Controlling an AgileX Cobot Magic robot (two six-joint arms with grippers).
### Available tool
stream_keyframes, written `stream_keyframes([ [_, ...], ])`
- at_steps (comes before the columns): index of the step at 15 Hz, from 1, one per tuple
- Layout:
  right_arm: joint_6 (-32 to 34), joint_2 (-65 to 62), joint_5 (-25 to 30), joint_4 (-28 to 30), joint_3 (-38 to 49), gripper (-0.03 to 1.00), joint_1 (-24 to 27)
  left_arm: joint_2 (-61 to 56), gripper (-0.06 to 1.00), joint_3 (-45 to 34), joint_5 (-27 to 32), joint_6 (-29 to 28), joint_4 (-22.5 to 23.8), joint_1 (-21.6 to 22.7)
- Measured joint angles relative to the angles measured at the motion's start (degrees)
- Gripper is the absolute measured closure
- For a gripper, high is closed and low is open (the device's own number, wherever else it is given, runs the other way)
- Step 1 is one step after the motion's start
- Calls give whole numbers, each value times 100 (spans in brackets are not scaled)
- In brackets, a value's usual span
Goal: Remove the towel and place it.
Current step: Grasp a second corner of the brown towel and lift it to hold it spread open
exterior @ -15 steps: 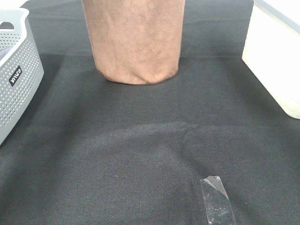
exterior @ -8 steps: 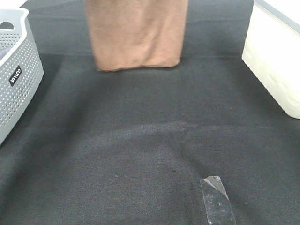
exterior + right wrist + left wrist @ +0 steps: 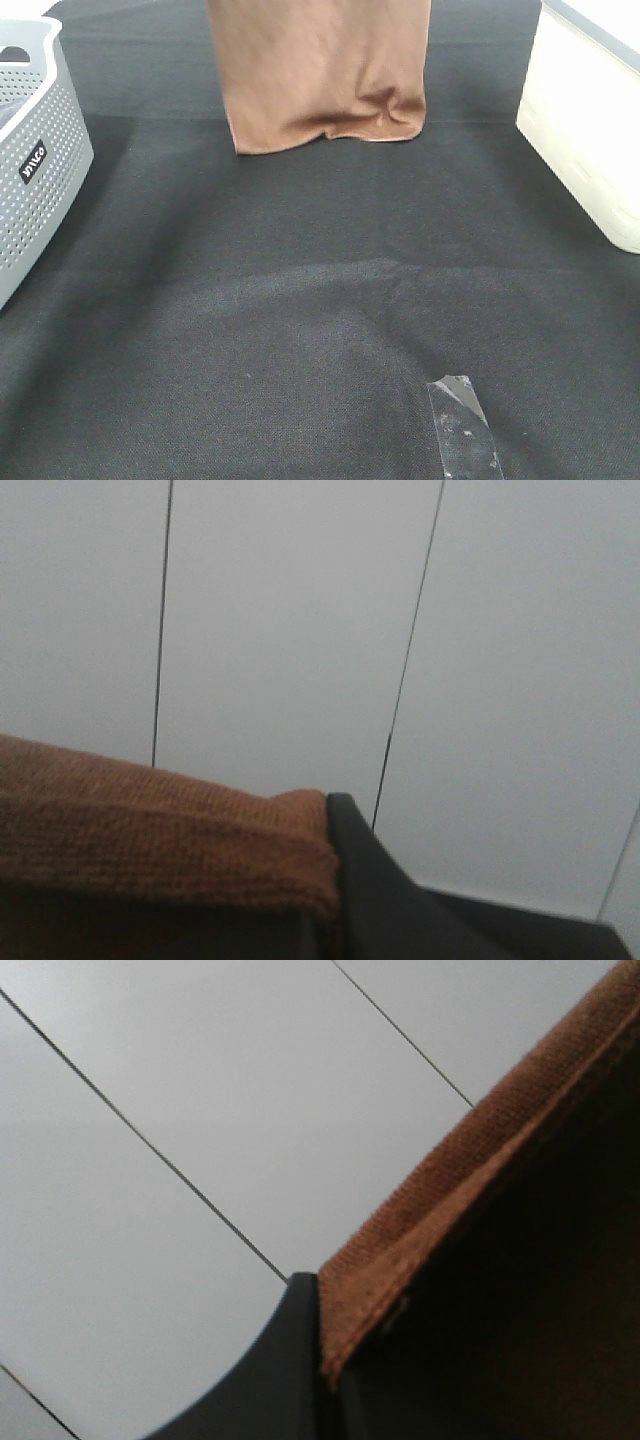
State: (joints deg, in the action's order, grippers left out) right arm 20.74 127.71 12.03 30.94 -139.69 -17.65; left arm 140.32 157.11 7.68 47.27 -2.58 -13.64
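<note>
2 grippers: the left gripper (image 3: 325,1360) and the right gripper (image 3: 335,880) are each clamped on the stitched upper edge of the towel (image 3: 320,70), apparently 1 at each end.
Towel position: it hangs as a brown sheet over the far middle of the black tablecloth (image 3: 300,330), between the grey perforated basket (image 3: 40,170) on the left and the white container (image 3: 585,130) on the right, touching neither.
Change over the last second: the hem sits higher than it did, its rounded sag has flattened, and the whole sheet has shifted toward the right. The lower right corner is now bunched.
Meaning for the task: removal looks done or nearly so. The towel appears to be in carriage and is not yet placed. The rightward drift hints at the white container's side, but that is a guess.
Hidden: both grippers and the towel's top are cut off above the high view.
Hard to tell: whether the hem clears the tablecloth or brushes it. Each wrist view shows only 1 dark finger, towel edge and pale panels.
Not seen: any tag on the towel.
Also on the cloth: a strip of clear tape (image 3: 462,425) near the front, well apart from the towel.
</note>
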Motion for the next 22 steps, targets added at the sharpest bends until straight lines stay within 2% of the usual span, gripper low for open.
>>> stream_keyframes([
  [2, -172, -92, 1152, -659, 0, 97, 0, -34, 94, 0, 1272, 6, 0, -97],
  [4, -831, -304, 2544, -1564, 0, 97, 0, -149, 94, 0, 2756, -97, -29, -206],
  [7, -1902, -636, 4733, -2510, -11, 97, 6, -504, 94, 6, 4607, -819, -103, -258],
  [9, -2326, -705, 5626, -2727, -11, 97, 6, -653, 94, 11, 5621, -1375, -126, -258],
  [11, -2464, -819, 5747, -2802, 46, 97, 6, -682, 94, 11, 6142, -1833, -286, -264],
  [13, -2573, -1117, 5752, -2911, 361, 97, 6, -722, 94, 0, 6182, -2607, -390, -264],
  [15, -2607, -1610, 5741, -2968, 1140, 97, 6, -1066, 94, -516, 6188, -3042, -476, -264],
  [17, -2613, -2206, 5735, -3031, 2108, 97, 0, -1879, 94, -1874, 6182, -3146, -602, -275],
  [20, -2613, -3231, 5701, -3277, 3518, 97, -6, -3507, 94, -4469, 6154, -3146, -751, -315],
  [21, -2613, -3804, 5678, -3403, 4251, 97, -34, -4314, 94, -5626, 6131, -3146, -905, -344],
  [22, -2613, -4142, 5678, -3518, 4675, 97, -63, -4847, 94, -6245, 6113, -3146, -980, -344],
])
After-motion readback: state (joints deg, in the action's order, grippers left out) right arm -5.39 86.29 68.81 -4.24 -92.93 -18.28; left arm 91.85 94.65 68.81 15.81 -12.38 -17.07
